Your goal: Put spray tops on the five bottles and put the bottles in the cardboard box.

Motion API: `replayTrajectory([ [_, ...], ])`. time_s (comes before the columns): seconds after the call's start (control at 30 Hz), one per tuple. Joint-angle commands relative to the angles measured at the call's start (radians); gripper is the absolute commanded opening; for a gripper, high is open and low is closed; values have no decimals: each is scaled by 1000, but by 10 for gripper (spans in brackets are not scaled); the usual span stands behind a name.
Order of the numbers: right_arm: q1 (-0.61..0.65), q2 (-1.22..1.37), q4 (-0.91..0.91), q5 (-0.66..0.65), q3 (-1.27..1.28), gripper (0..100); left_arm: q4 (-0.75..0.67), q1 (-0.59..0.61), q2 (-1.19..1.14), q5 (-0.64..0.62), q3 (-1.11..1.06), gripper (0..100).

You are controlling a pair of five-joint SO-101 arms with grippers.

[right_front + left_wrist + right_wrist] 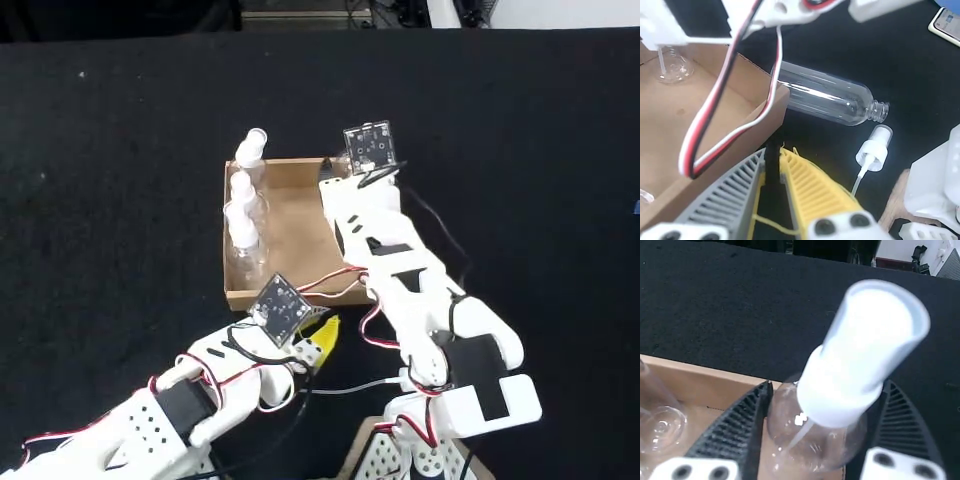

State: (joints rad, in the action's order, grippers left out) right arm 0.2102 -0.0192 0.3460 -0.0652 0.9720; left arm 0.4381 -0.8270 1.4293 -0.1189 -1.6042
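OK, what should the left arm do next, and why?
Probably open the left gripper, ready to take the spray top. Its fingers are shut on nothing, a bottle lies uncapped on the table beside the box, and the loose top rests just off its neck, so capping looks like the pending step.

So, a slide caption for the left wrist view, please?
Capless clear plastic bottle lying beside loose white spray top, near brown cardboard box and yellow-grey end effector.

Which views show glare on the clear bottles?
Left wrist view: bright streak along the lying bottle. Right wrist view: small glints on the capped bottle between the open right fingers. High view: standing bottles in the cardboard box look pale, no hard glare.
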Motion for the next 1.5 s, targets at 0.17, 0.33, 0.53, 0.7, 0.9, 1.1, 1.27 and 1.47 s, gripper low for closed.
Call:
replayTrajectory([
  [0.17, 38, -2, 12, -11, -8, 296, -21, 10, 15, -2, 13, 30],
  [0.33, 40, -2, 12, -11, -13, 296, -21, 10, 15, -2, 13, 30],
  [0.53, 40, -18, 12, -11, -10, 300, -21, 10, 15, -2, 13, 30],
  [0.7, 40, -88, -74, -11, -7, 301, -21, 10, 15, -2, 13, 30],
  [0.9, 40, -99, -81, -11, -5, 301, -21, 10, 15, -2, 13, 30],
  [1.1, 41, -97, -86, -11, -30, 302, -21, 10, 15, -2, 13, 30],
  [1.27, 69, -101, -89, -11, -28, 361, -21, 10, 15, -2, 13, 30],
  [1.47, 84, -108, -155, -11, -45, 441, -21, 10, 15, -2, 13, 30],
])
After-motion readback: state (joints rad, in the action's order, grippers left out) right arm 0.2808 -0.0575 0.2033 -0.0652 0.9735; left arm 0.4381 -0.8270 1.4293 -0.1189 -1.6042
